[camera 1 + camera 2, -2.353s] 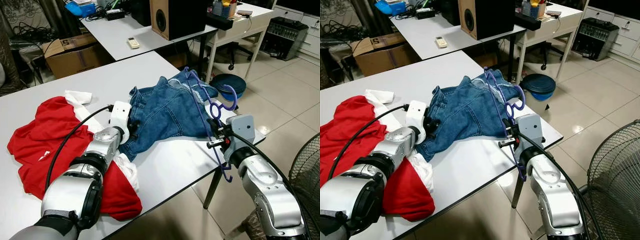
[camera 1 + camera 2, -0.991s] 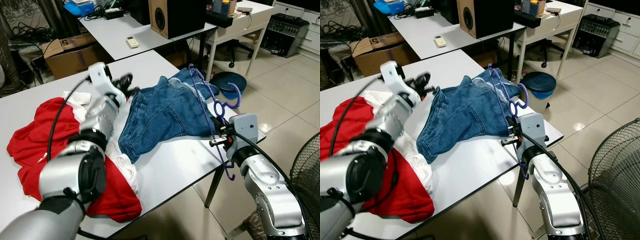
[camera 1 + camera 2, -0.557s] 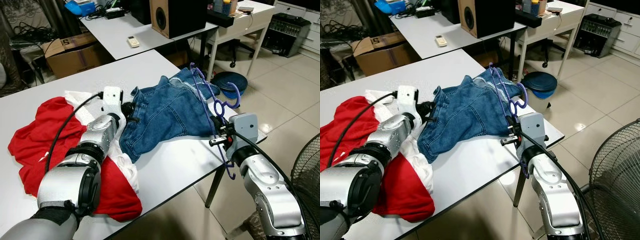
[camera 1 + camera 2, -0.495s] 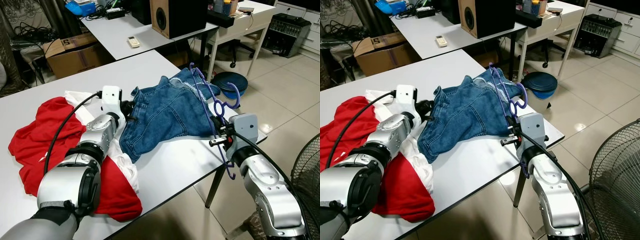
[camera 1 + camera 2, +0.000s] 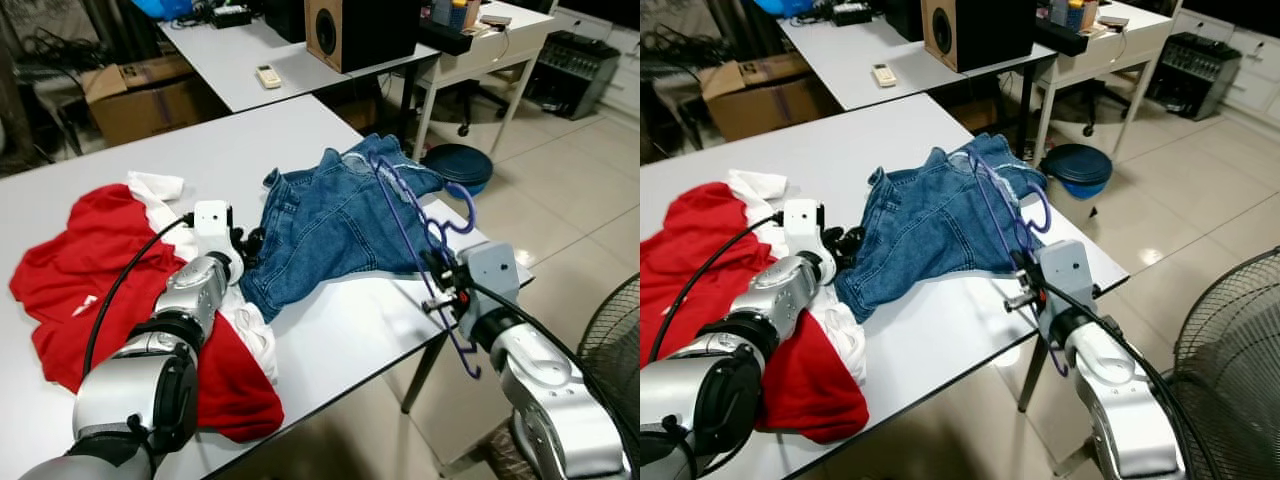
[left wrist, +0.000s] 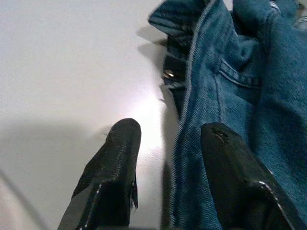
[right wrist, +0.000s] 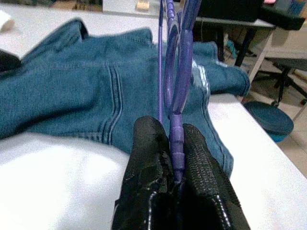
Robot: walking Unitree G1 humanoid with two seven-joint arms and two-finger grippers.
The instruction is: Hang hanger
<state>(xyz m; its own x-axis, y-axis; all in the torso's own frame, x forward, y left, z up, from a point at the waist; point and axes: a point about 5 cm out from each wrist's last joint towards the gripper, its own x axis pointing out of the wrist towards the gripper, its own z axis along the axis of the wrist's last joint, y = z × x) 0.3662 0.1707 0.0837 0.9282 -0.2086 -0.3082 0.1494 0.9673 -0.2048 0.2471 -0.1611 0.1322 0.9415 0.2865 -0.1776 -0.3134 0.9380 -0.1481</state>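
Observation:
A purple plastic hanger (image 5: pixel 408 212) stands upright at the table's right edge, its arm near the hook clamped in my right gripper (image 7: pixel 173 130), which is shut on it. Its upper part leans over the blue jeans (image 5: pixel 335 215) crumpled on the white table (image 5: pixel 340 335). My left gripper (image 5: pixel 250 243) lies low on the table at the jeans' waistband, to their left. In the left wrist view its fingers (image 6: pixel 120 143) are open, with bare tabletop between them and the denim edge (image 6: pixel 192 96) beside one finger.
A red garment (image 5: pixel 85 250) and a white one (image 5: pixel 155 190) lie under my left arm. Beyond the table's right edge are a blue bin (image 5: pixel 455 165), tiled floor and a fan (image 5: pixel 615 340). A second table with a speaker (image 5: pixel 360 30) and a cardboard box (image 5: pixel 140 90) stand behind.
My left gripper has shifted a little at the jeans' waistband. The right gripper still holds the hanger. The camera has shifted slightly.

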